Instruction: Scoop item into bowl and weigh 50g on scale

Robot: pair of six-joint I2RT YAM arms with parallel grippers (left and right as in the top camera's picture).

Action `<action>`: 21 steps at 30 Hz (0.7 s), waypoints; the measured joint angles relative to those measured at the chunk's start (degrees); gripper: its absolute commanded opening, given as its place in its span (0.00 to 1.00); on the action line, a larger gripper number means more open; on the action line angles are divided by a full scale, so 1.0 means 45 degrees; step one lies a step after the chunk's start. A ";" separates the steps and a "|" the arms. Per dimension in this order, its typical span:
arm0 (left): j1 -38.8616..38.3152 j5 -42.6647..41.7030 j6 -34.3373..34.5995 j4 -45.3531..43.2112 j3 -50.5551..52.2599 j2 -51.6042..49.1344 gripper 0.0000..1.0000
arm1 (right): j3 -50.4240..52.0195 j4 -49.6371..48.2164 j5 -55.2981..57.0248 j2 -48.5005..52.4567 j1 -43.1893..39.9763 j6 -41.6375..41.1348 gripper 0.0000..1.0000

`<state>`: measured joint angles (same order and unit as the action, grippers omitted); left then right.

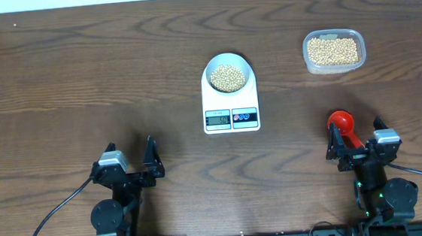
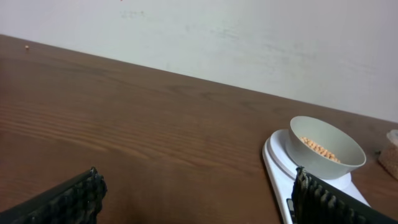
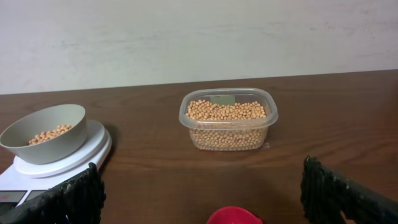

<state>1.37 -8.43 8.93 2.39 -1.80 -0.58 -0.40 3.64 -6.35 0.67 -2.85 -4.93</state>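
The pale bowl [image 1: 247, 71] stands on the white scale [image 1: 229, 104] at the table's middle and holds beige beans [image 1: 227, 77]. It also shows in the left wrist view [image 2: 314, 160] and the right wrist view [image 3: 46, 147]. My left gripper [image 1: 131, 159] [image 2: 196, 177] is open and empty over bare table, near the front left. My right gripper [image 1: 358, 142] [image 3: 200, 171] is open at the front right. A red scoop [image 1: 339, 121] [image 3: 233, 216] lies on the table between its spread fingers, untouched by them.
A clear plastic tub [image 1: 306, 51] [image 3: 273, 116] full of beans [image 1: 332, 51] stands at the back right, beyond my right gripper. The scale's display [image 1: 218, 118] faces the front edge; its digits are too small to read.
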 measured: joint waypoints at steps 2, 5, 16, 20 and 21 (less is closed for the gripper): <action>0.0000 0.0005 -0.0097 0.0005 0.0000 0.0000 0.98 | 0.0000 0.0000 0.0000 0.0000 0.0000 0.0000 0.99; 0.0000 0.0005 -0.0223 0.0005 0.0000 0.0000 0.98 | 0.0000 -0.0005 0.0000 0.0000 0.0000 0.0000 0.99; 0.0000 0.0000 -0.0384 0.0005 0.0000 0.0000 0.98 | 0.0000 -0.0005 0.0000 0.0000 0.0000 0.0000 0.99; 0.0000 -0.0005 -0.0389 0.0000 0.0000 0.0000 0.98 | 0.0000 0.0000 0.0000 0.0000 0.0000 0.0000 0.99; 0.0000 -0.0005 -0.0389 0.0000 0.0000 0.0000 0.98 | 0.0000 -0.0005 0.0000 0.0000 0.0000 0.0000 0.99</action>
<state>1.37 -8.45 7.18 2.39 -1.80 -0.58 -0.40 3.62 -6.35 0.67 -2.85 -4.93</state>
